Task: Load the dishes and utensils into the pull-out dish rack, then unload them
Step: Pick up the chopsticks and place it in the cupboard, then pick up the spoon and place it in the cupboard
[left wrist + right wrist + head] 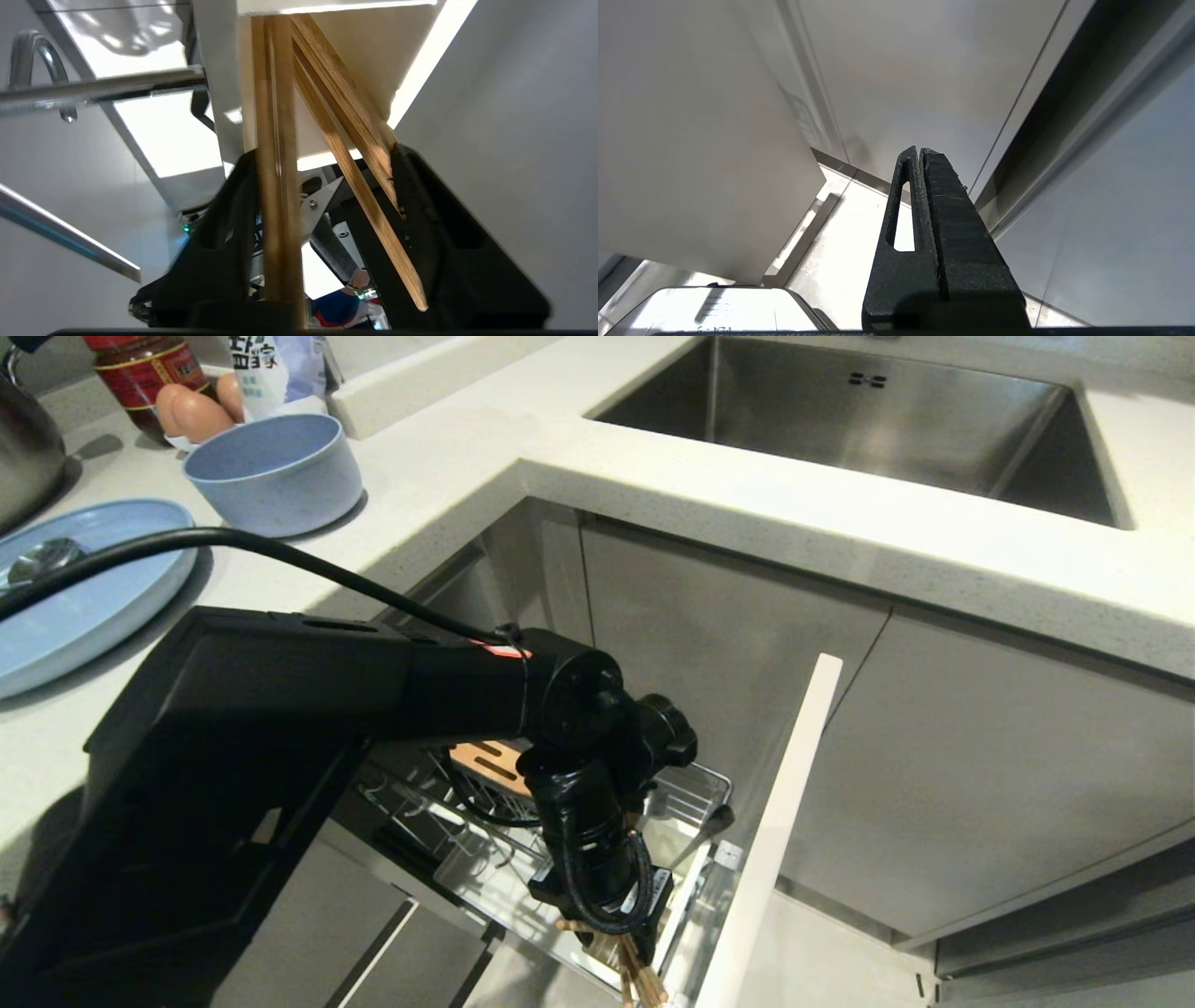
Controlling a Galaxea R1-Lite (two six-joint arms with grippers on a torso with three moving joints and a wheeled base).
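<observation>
Left end effector (322,186): ours hangs low over the near end of the rack, pointing down; the jaws stand apart, and the chopsticks run between them, fanned out and leaning loose on the inner faces, so we judge the grip let go rather than firm.
Chopsticks (275,154): their far ends go into the white caddy (355,60); in the head view their upper ends (637,973) stick out just below the end effector.
Rack (695,793): pulled out from the cabinet, below the tabletop edge, with its chrome wires and a wooden strip (485,763) showing behind our arm.
Plate (89,602): not loaded, on the tabletop at far left, with what looks like a spoon (37,560) lying on it.
Bowl (274,471): not loaded, on the tabletop just beyond the plate.
Sink (868,425): far right, no part in the job.
Right end effector (924,196): parked beside the cabinet fronts, fingers pressed together, holding nothing.
Progress: we judge loading barely begun; chopsticks are going in.
Left to do: plate, bowl and spoon to load, then the whole unloading.
</observation>
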